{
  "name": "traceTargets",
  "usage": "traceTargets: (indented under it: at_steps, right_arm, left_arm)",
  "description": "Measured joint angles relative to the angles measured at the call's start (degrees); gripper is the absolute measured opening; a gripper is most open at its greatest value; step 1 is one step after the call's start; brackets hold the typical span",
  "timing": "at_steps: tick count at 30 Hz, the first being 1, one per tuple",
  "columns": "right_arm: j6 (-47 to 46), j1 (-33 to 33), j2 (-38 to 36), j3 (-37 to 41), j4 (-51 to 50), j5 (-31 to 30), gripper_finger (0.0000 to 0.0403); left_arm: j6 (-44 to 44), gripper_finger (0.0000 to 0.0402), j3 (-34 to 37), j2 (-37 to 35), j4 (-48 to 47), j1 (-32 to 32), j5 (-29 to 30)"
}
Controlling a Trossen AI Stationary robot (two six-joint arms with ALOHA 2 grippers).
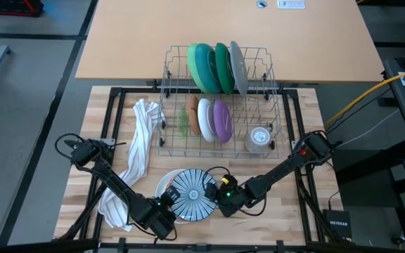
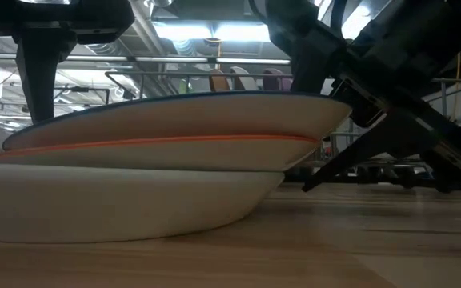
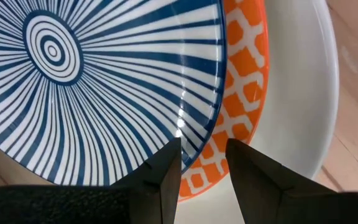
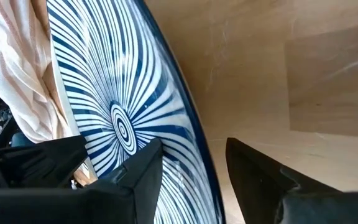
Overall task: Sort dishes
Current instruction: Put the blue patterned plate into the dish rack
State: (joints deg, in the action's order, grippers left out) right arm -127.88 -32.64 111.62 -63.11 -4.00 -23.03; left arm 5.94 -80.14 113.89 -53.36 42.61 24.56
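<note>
At the near edge of the wooden desk (image 1: 294, 211) we see a stack of three dishes not yet sorted: a round blue-and-white striped plate (image 1: 193, 195) on top, an orange patterned plate (image 3: 238, 112) beneath it, and a white bowl (image 3: 303, 93) at the bottom. Our left hand (image 3: 202, 163) straddles the striped plate's rim, fingers parted, not yet clenched. Our right hand (image 4: 194, 163) stands partly open over the opposite rim, gripping nothing. A white striped cloth towel (image 1: 138, 151) lies to the left. Farther off, the wire dish rack (image 1: 276, 119) already holds seven dishes upright, plus one small clear glass cup (image 1: 259, 138). We judge the sorting well advanced, three left.
</note>
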Motion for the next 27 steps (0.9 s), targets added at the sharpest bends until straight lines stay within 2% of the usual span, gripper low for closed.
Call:
traceTargets:
  at_steps: [10, 14, 18, 23, 27]
  right_arm:
    - [5.9, 0.0, 0.2, -2.6, -2.5, -1.4, 0.0179]
    - [6.6, 0.0, 0.2, -6.5, -9.2, -1.4, 0.0174]
    - [6.7, 0.0, 0.2, -9.1, -15.1, -1.4, 0.0142]
    - [6.7, 0.1, 0.2, -9.4, -14.4, -1.4, 0.0095]
    - [6.7, 0.1, 0.2, -9.4, -14.8, -1.5, 0.0077]
  left_arm:
    - [0.0, 0.0123, 0.0, 0.0, 0.0, 0.0, -0.2]
    - [0.0, 0.0123, 0.0, 0.0, -0.2, 0.0, -0.4]
    - [0.1, 0.0123, 0.0, 0.0, 0.2, 0.0, -0.4]
    - [1.8, 0.0123, 0.0, 0.0, 0.5, 0.0, -0.4]
    - [3.4, 0.0123, 0.0, 0.0, 1.6, -0.2, -0.4]
